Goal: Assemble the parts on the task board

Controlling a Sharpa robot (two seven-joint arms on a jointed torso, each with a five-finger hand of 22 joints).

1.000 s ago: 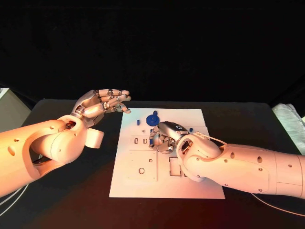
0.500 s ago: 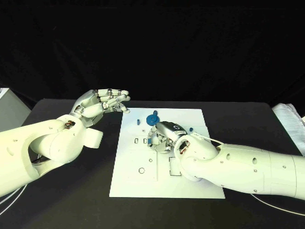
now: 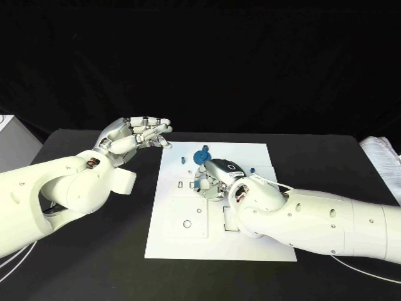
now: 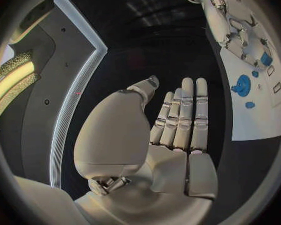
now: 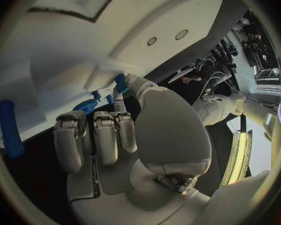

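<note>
Currently we see our right hand fingers curled down on the task board mid-table, grasp unclear; left hand hovers beside it, empty, fingers parted; blue parts near its far edge.

head overhead, wrists close, sharing task board

Lies flat mid-worktop: white task board, long side running away from the robot, cut with small slots and holes. Near its far end stands a round blue part, smaller blue parts just beside it.
</note>
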